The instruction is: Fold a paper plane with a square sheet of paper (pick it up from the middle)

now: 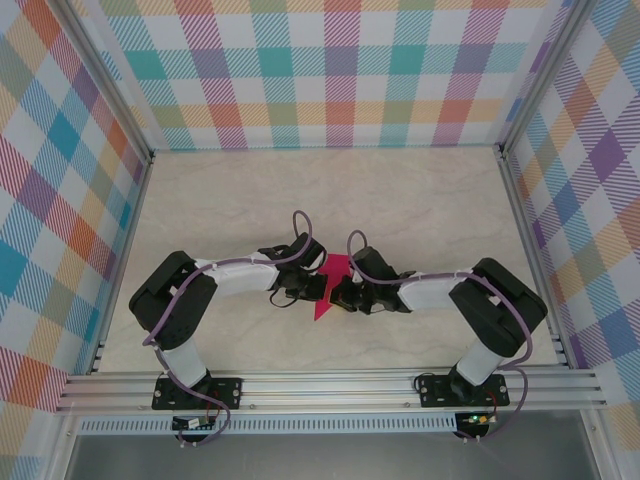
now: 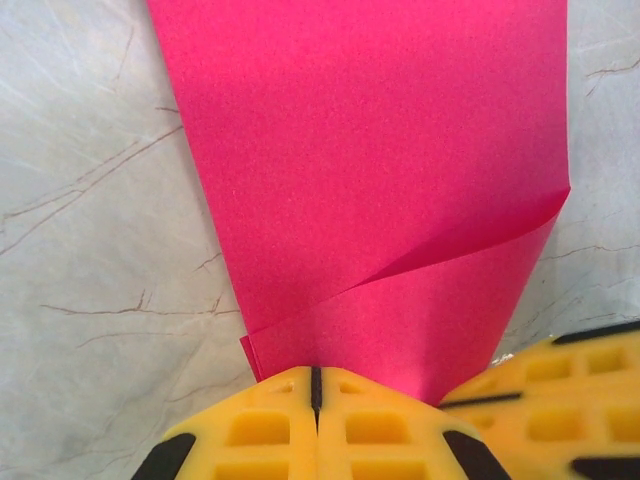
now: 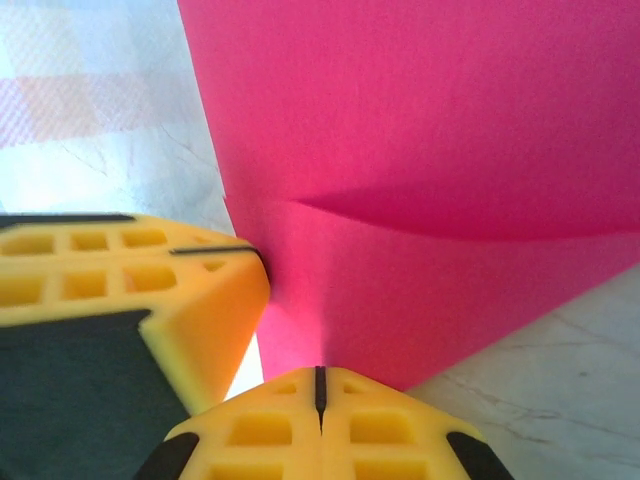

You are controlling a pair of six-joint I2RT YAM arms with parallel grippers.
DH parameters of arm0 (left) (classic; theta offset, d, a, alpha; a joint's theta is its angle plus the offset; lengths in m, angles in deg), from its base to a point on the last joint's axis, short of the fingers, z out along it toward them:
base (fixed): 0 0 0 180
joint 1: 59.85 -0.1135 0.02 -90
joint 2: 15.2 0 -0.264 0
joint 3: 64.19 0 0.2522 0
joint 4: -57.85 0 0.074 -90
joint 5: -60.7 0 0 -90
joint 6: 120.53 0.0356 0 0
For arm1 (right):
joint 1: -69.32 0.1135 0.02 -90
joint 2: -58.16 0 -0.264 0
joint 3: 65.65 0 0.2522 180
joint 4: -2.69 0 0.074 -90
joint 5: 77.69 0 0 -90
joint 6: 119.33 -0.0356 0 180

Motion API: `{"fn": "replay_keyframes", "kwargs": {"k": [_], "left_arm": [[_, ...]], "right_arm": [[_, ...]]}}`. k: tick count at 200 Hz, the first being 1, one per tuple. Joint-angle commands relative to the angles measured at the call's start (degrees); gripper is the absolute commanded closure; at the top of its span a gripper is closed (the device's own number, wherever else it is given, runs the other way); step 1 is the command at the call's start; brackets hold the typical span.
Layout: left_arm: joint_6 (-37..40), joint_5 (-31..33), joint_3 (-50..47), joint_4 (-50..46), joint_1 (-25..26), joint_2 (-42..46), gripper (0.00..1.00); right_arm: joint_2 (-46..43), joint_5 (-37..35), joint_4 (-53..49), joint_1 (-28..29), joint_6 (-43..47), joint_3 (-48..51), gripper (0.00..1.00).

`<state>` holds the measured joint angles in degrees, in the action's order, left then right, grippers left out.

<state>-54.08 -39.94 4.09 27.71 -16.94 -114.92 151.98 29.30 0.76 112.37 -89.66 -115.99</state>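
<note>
The two arms reach in from left and right and meet over the middle of the pale marbled table (image 1: 420, 200), a little nearer than its centre, with the magenta-pink sheet of paper (image 1: 334, 270) between their tips. From above the sheet looks like an arrow: a broad edge towards the far side and a sharp point towards the near edge, with the black wrists covering its middle. The left gripper (image 1: 320, 289) comes at it from the left and the right gripper (image 1: 343, 295) from the right, their tips almost together. In the left wrist view the left gripper (image 2: 316, 385) has its yellow fingers pressed tight together with only a dark seam between them, and the sheet of paper (image 2: 370, 170) runs straight into that seam, so it appears pinched at its edge. A folded flap crosses the sheet at a slant, and one yellow finger (image 2: 565, 385) of the right gripper sits just beside it at the lower right. In the right wrist view the right gripper (image 3: 320, 385) is likewise fully closed, and the sheet of paper (image 3: 430, 120) rises out of its tips with a shallow curved flap across it. A finger (image 3: 120, 285) of the left gripper touches the sheet at the left. Plaid walls (image 1: 340, 70) surround the table.
</note>
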Motion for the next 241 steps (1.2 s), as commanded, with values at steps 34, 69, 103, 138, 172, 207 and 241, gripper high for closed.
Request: {"fn": "replay_keyframes", "kwargs": {"k": [34,69,103,138,172,207,241], "left_arm": [[0.2,1.8,-1.5,-3.6,-0.2,-0.3,1.0],[0.3,2.2,-1.7,-3.8,-0.2,-0.2,1.0],[0.3,2.3,-1.5,-4.1,-0.3,-0.2,1.0],[0.3,2.1,-1.6,-4.1,-0.2,-0.4,1.0],[0.4,2.0,-1.5,-4.1,-0.2,-0.4,1.0],[0.5,2.0,-1.5,-4.2,-0.2,-0.3,1.0],[0.5,2.3,-1.6,-4.5,-0.2,-0.2,1.0]], "right_arm": [[2.2,1.8,0.0,-3.8,2.9,-1.4,1.0],[3.5,1.6,-2.3,-4.7,3.0,-1.9,1.0],[0.4,2.0,-3.0,-5.9,3.5,-2.1,1.0],[0.7,3.7,-2.6,-8.2,5.0,-2.7,1.0],[3.4,3.5,-1.9,-8.8,5.0,-2.3,1.0],[4.4,1.9,-4.3,-8.9,5.4,-2.5,1.0],[0.9,2.7,-4.2,-10.0,5.8,-2.6,1.0]]}}
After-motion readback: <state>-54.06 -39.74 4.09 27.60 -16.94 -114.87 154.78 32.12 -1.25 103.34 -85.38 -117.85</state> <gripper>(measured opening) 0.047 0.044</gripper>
